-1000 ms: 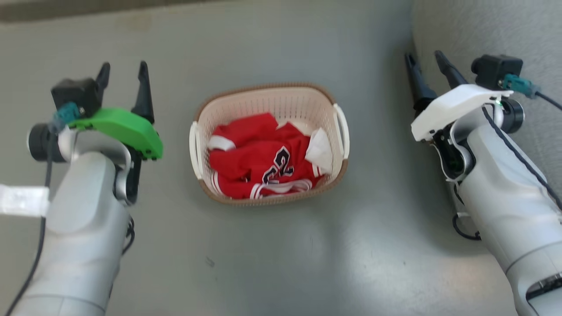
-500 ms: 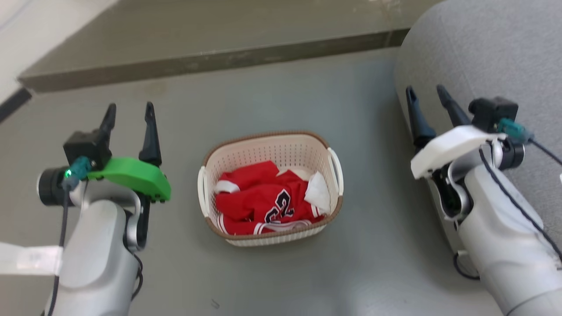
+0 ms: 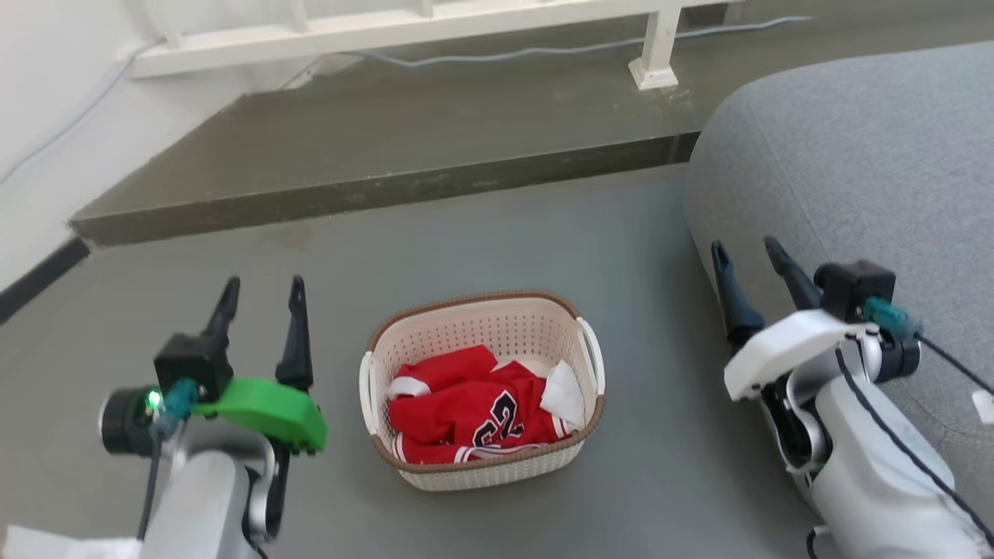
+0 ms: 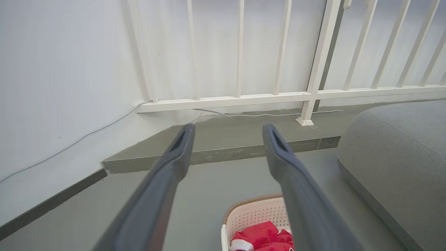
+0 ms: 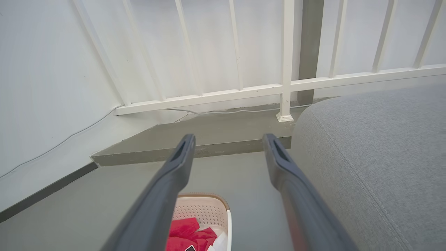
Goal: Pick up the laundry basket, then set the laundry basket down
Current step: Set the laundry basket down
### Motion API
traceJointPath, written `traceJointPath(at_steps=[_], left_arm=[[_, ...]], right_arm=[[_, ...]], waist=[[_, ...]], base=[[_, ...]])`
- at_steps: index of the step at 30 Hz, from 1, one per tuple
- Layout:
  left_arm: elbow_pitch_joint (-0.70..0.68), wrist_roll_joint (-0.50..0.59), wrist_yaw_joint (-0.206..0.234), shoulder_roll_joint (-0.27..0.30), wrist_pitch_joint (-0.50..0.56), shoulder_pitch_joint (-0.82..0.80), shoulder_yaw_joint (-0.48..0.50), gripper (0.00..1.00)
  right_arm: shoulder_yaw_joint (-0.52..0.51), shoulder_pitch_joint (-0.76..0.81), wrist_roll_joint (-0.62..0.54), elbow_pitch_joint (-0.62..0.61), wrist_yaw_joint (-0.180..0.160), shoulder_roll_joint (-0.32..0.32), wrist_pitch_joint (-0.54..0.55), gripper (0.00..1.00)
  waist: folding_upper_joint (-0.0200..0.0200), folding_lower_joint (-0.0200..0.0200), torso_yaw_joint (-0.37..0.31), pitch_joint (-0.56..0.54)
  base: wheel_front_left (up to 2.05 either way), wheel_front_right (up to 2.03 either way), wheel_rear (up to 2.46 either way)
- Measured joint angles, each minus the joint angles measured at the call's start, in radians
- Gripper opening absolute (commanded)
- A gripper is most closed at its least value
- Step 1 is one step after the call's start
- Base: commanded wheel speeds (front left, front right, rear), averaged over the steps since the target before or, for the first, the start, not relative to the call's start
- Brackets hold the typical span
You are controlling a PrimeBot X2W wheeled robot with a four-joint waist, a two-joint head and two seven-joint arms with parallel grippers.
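Observation:
The laundry basket [image 3: 497, 326], cream perforated plastic with a brown rim and white side handles, stands on the grey floor between my arms with red and white clothing inside. My left gripper [image 3: 262, 289] hangs open to its left, well apart from it. My right gripper [image 3: 745, 252] hangs open to its right, beside the grey sofa. In the left wrist view the laundry basket [image 4: 256, 214] peeks in at the bottom between the open fingers of my left gripper [image 4: 228, 130]. In the right wrist view the laundry basket [image 5: 205, 209] lies low below my open right gripper [image 5: 228, 139].
A grey sofa [image 3: 854, 155] fills the right side, close to my right arm. A raised concrete step [image 3: 373, 147] runs behind the basket, topped by a white railing [image 3: 404, 23] and a cable. A white wall [image 3: 46, 116] stands at the left.
The head camera has tilted up, so the basket now sits lower in the picture and the step, railing and wall have come into view. Both grippers stay open and away from the basket.

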Motion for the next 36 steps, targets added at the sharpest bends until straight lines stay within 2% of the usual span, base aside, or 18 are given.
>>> traceJointPath(at_steps=[9, 14, 36], left_arm=[[-0.058, 0.014, 0.017, -0.002, 0.000, 0.118, -0.003, 1.00], [-0.091, 0.026, 0.022, -0.003, 0.000, 0.169, 0.000, 1.00], [-0.177, 0.041, 0.037, -0.006, 0.000, 0.288, 0.030, 1.00]], right_arm=[[-0.014, 0.102, -0.025, -0.049, -0.011, -0.001, 0.000, 1.00], [-0.032, 0.151, -0.033, -0.069, -0.032, -0.008, 0.000, 1.00], [-0.041, 0.221, -0.062, -0.158, -0.036, -0.008, 0.000, 1.00]], waist=[[0.0000, 0.0000, 0.001, -0.037], [0.0000, 0.0000, 0.007, -0.054], [0.0000, 0.0000, 0.013, -0.071]], base=[[0.00, 0.00, 0.00], [0.00, 0.00, 0.00], [0.00, 0.00, 0.00]])
